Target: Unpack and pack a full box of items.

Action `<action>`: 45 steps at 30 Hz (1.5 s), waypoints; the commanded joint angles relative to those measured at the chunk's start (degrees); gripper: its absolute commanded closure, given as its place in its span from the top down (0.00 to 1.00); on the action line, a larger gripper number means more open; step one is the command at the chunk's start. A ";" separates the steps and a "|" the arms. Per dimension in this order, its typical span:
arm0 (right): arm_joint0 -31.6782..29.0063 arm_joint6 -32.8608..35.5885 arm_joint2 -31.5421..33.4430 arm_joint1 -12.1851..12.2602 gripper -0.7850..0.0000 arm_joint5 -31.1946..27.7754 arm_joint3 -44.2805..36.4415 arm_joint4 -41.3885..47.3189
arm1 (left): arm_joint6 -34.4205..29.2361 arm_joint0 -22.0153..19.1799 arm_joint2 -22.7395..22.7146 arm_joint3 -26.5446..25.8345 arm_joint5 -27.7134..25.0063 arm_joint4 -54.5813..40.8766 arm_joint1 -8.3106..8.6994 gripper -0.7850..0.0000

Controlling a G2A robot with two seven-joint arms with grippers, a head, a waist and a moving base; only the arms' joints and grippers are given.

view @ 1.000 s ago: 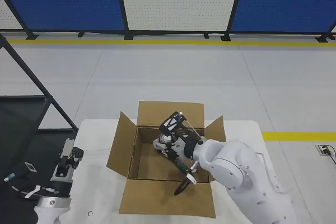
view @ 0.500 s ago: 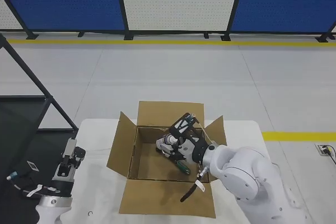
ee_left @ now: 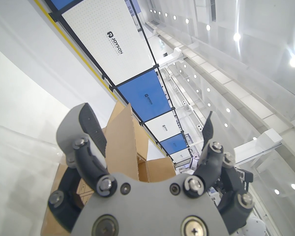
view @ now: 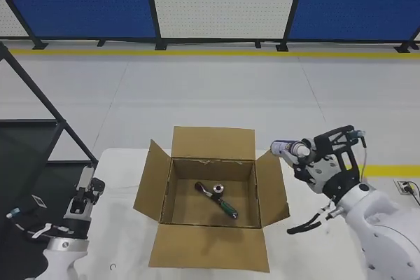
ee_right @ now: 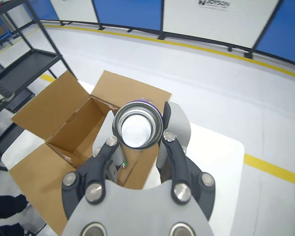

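An open cardboard box (view: pixel 211 246) stands on the white table (view: pixel 122 238), flaps spread. On its floor lie a green-handled tool (view: pixel 222 201) and a small metal ring piece (view: pixel 216 189). My right gripper (view: pixel 299 155) hangs above the box's right flap, shut on a purple-labelled metal can (view: pixel 285 148); in the right wrist view the can's (ee_right: pixel 137 128) round metal end faces the camera between the right gripper's (ee_right: pixel 138 121) fingers. My left gripper (view: pixel 89 189) is at the table's left edge, well away from the box, open and holding nothing (ee_left: pixel 147 126).
A black metal shelf rack (view: pixel 28 136) stands to the left of the table. The table's right part (view: pixel 304 245) lies below my right arm. A socket (view: pixel 404 186) sits on the floor at right.
My right gripper has risen out of the box with the can and swung right, past the right flap. The tool and ring on the box floor are now uncovered. The left arm has barely moved.
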 commanded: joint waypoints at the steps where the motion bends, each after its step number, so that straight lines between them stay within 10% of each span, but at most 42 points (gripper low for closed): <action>1: -2.58 0.57 3.29 0.29 0.00 1.13 -0.35 -2.68 | 0.01 -0.61 -0.01 0.37 0.14 0.02 0.03 1.00; 20: -2.93 0.64 2.44 0.80 0.00 7.64 31.66 -12.68 | 1.61 -3.03 0.83 2.15 1.45 -1.27 -0.05 1.00; 37: 0.39 -1.04 -0.92 0.85 0.00 7.42 40.47 -13.20 | 1.61 -3.03 0.83 2.15 1.45 -1.27 -0.05 1.00; 45: 0.17 -1.88 -1.40 0.88 0.48 7.90 40.34 -12.75 | 1.61 -3.03 0.83 2.15 1.45 -1.27 -0.05 1.00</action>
